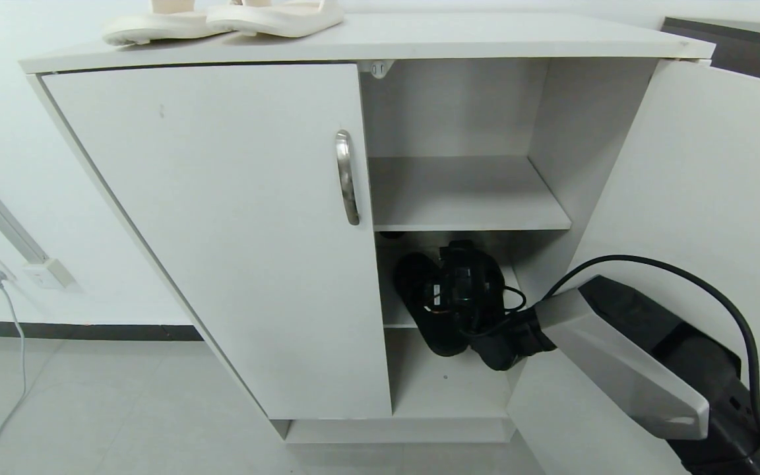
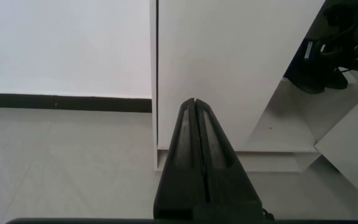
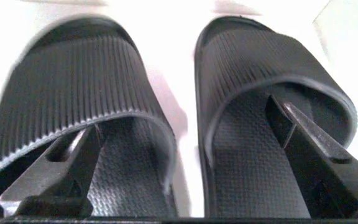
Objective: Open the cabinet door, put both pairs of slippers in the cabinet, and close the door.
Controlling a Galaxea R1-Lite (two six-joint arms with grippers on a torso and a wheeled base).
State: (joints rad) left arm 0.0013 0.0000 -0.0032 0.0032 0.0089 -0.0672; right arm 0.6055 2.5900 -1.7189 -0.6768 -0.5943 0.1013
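The pair of black slippers [image 1: 416,297] lies in the lower part of the cabinet [image 1: 485,41], on the low shelf [image 1: 398,318] behind the open right door [image 1: 703,185]. The two slippers [image 3: 73,81] lie side by side with their long axes parallel, going from the front of the shelf toward the back. The toes point into the cabinet and the heels are toward the right tool [image 3: 187,121]. The heel ends seem to reach a little over the front edge of the shelf.

The right tool [image 1: 462,290] is released: its fingers [image 3: 67,162] are spread wide, with one under the strap of each slipper.

The left tool [image 2: 195,106] is clenched on nothing and is low before the closed left door [image 1: 221,231].

A pair of white slippers [image 1: 221,23] lies on the cabinet top.
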